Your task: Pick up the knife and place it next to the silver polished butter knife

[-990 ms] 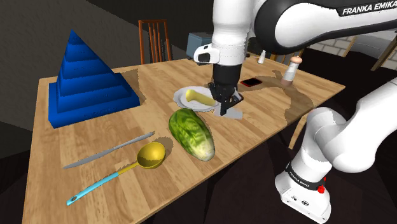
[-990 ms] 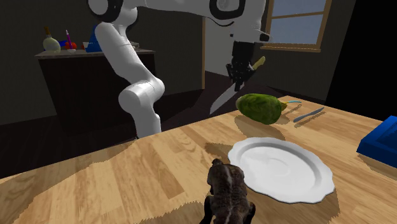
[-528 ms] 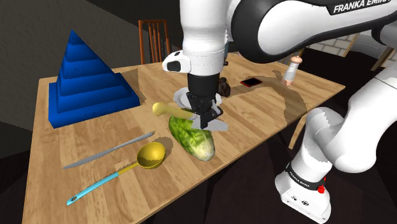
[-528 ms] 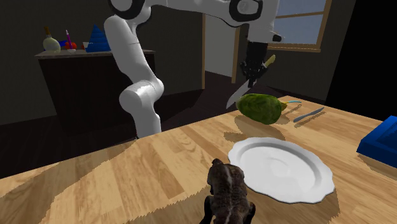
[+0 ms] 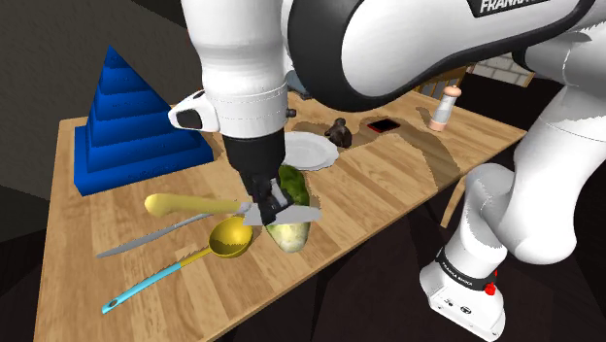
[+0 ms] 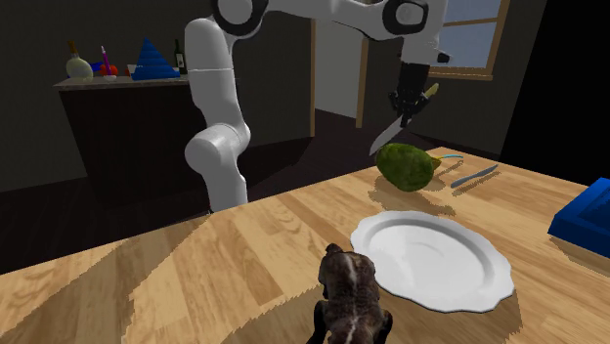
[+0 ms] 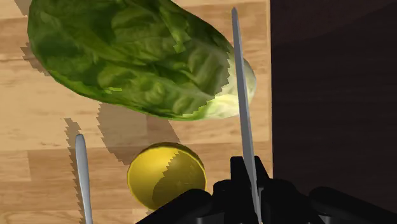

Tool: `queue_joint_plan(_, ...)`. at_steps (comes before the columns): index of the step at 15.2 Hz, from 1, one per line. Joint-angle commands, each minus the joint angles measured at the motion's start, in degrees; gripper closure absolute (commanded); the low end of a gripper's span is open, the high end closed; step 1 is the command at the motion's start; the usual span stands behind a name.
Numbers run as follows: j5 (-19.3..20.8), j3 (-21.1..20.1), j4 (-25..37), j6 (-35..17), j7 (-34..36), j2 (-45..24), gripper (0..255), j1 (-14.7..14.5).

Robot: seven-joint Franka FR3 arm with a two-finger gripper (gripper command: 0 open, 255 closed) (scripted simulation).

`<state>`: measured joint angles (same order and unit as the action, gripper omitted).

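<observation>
- End effector (image 5: 262,208) clamps the yellow-handled knife (image 5: 189,204) above the tabletop (image 5: 388,175).
- In the shoulder view, the silver butter knife (image 5: 165,230) lies at the end effector's 9 o'clock.

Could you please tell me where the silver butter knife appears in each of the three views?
Shoulder view: the butter knife lies toward the lower left, just above the yellow spoon.
Second exterior view: the butter knife lies at the far right, right of the lettuce.
Wrist view: the butter knife lies beside the yellow spoon, across it from the held knife.
Shared landmark: the lettuce.
</observation>
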<state>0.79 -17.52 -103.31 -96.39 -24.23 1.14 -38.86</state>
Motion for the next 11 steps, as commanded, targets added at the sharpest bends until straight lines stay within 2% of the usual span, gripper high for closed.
queue_joint_plan(1, 1.06, -1.1, 4.9, 0.93, 2.38, -4.25, 255, -1.01)
queue_joint_plan(7, 5.46, -3.29, 23.11, 5.91, 8.96, -18.47, 255, -5.87)
queue_joint_plan(11, 9.08, -3.49, 40.56, 12.05, 12.2, -30.33, 255, -11.15)
